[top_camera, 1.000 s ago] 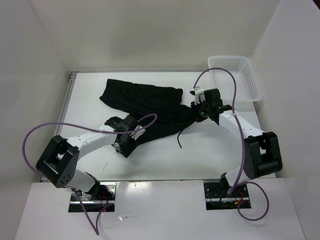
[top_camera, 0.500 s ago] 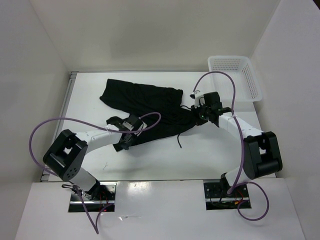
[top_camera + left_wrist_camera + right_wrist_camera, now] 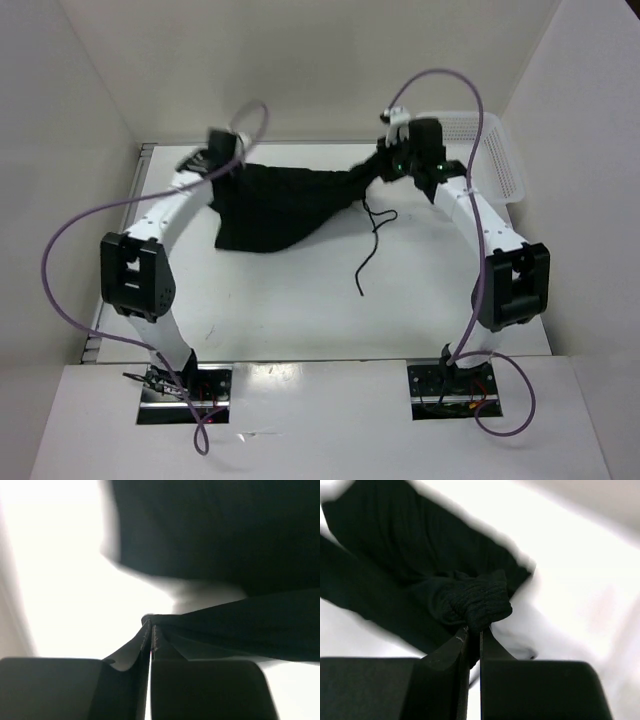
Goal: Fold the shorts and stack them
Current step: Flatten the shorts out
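Plain black soft-fabric shorts (image 3: 275, 205) strung left-to-right between left gripper (image 3: 150, 632) and right gripper (image 3: 474, 630), both pinching the cloth (neither nearer).

Def a robotics lab cell
White table (image 3: 300, 310) boxed in by plain white panels (image 3: 300, 60), 2 arms (image 3: 130, 275) bolted at its near edge, purple cables (image 3: 441, 71) looping over it, basket (image 3: 507, 160) at its far right corner.

Basket (image 3: 505, 165) by right tool (image 3: 386, 165); table (image 3: 300, 300) free
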Action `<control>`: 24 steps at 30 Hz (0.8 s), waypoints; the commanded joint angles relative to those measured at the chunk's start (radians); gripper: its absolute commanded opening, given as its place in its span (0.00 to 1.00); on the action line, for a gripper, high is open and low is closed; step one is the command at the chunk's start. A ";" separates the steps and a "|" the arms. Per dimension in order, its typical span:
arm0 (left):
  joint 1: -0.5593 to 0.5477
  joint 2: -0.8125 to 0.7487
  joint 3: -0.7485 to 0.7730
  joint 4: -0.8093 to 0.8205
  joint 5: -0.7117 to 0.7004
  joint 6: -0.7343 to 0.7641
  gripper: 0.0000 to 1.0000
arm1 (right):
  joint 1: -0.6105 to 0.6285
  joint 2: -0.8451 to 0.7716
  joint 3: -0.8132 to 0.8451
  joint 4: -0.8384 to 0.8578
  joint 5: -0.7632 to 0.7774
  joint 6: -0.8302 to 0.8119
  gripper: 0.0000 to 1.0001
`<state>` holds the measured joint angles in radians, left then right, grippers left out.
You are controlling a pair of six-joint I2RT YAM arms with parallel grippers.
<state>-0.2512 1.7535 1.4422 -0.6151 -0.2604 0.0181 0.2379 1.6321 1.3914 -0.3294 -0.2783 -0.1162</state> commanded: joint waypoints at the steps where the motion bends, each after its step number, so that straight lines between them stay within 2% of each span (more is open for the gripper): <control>1: 0.088 -0.073 0.311 0.038 -0.036 -0.018 0.00 | 0.000 0.003 0.213 0.063 0.019 -0.011 0.00; 3: 0.089 -0.124 0.293 0.026 -0.045 -0.018 0.00 | 0.000 -0.039 0.193 0.030 0.033 -0.030 0.00; 6: 0.089 -0.244 0.201 -0.026 -0.045 -0.018 0.00 | 0.000 -0.163 0.063 -0.011 0.024 -0.060 0.00; 8: 0.089 -0.340 0.074 -0.035 -0.054 -0.018 0.00 | 0.000 -0.224 -0.029 -0.060 -0.034 -0.089 0.00; 12: 0.079 -0.491 -0.087 -0.159 -0.031 -0.018 0.00 | 0.000 -0.337 -0.129 -0.279 -0.125 -0.260 0.00; 15: 0.027 -0.624 -0.204 -0.244 -0.031 -0.018 0.00 | 0.000 -0.397 -0.201 -0.434 -0.171 -0.373 0.00; 18: -0.020 -0.739 -0.238 -0.356 -0.017 -0.018 0.00 | 0.000 -0.428 -0.213 -0.590 -0.197 -0.477 0.00; 22: -0.068 -0.773 -0.229 -0.607 0.094 -0.018 0.00 | 0.000 -0.428 -0.213 -0.792 -0.188 -0.612 0.00; 24: -0.085 -0.773 -0.245 -0.647 0.136 -0.018 0.00 | 0.000 -0.428 -0.213 -0.815 -0.158 -0.614 0.00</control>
<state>-0.3260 0.9848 1.1877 -1.0794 -0.1440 -0.0055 0.2428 1.2362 1.1812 -0.9707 -0.4896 -0.6052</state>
